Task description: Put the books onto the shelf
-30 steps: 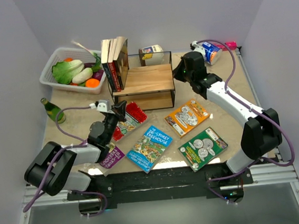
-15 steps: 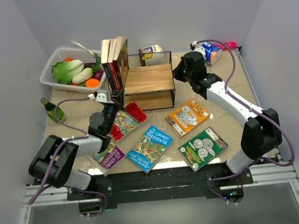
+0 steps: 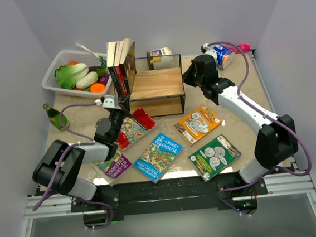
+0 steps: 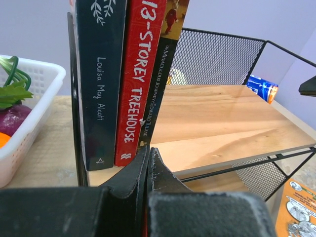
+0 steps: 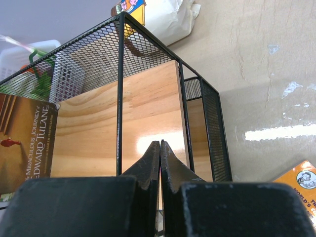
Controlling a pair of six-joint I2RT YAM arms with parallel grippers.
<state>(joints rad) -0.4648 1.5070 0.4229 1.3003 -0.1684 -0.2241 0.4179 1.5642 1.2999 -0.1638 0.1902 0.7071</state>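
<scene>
The shelf (image 3: 156, 85) stands at the table's middle back, with three books (image 3: 120, 66) upright at its left end. In the left wrist view these are a navy book (image 4: 101, 79), a red book (image 4: 143, 74) and a dark one (image 4: 160, 84) leaning on the wooden top board (image 4: 222, 113). My left gripper (image 3: 122, 104) (image 4: 148, 150) is shut and empty, its tips just in front of their lower edges. My right gripper (image 3: 186, 77) (image 5: 159, 144), also shut and empty, sits at the shelf's (image 5: 148, 108) right side. Red (image 3: 135, 126), purple (image 3: 116, 165), blue (image 3: 159, 156), orange (image 3: 197, 123) and green (image 3: 214, 156) books lie flat.
A white basket (image 3: 51, 84) of vegetables stands at the back left, close to the shelf's left end. A green bottle (image 3: 56, 116) stands at the left edge. A small bag (image 3: 159, 55) is behind the shelf, and a can (image 3: 221, 55) lies at the back right.
My left arm has swung from above the red book on the table up to the shelf's left front corner. The right arm has not moved.
</scene>
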